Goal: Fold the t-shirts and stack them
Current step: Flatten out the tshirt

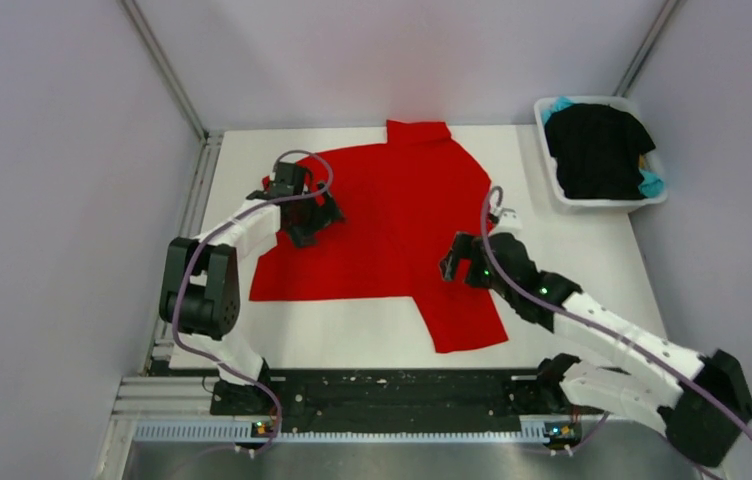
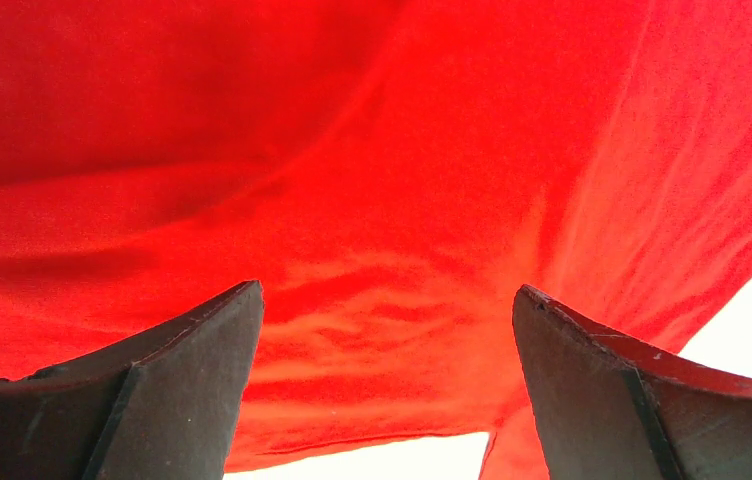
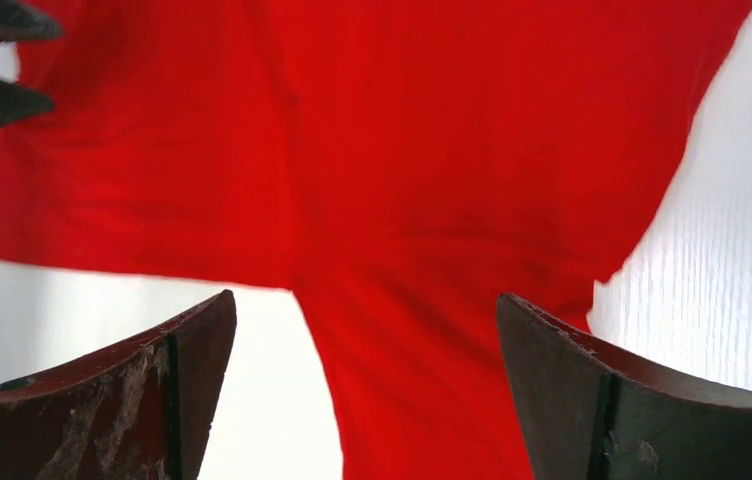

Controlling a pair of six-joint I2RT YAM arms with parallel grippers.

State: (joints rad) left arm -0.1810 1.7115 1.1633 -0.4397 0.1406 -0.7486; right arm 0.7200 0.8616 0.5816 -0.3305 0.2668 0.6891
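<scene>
Left claw [image 2: 387,290]: fingers spread wide, nothing between them, only red cloth below. Right claw [image 3: 367,295]: likewise spread and empty, over the near sleeve and the bare white tabletop [image 1: 572,260]. The right is clear of the cloth; whether the left touches it cannot be told.

Bright red short-sleeved cloth t-shirt [image 1: 392,220]: lies flat mid-tabletop, one sleeve toward the far edge, one toward the arms. Left claw at its left part, right claw at its right edge.

White plastic tub [image 1: 607,203]: far right corner, holding a crumpled black t-shirt [image 1: 597,150] with a teal t-shirt [image 1: 652,185] peeking from under it.
</scene>
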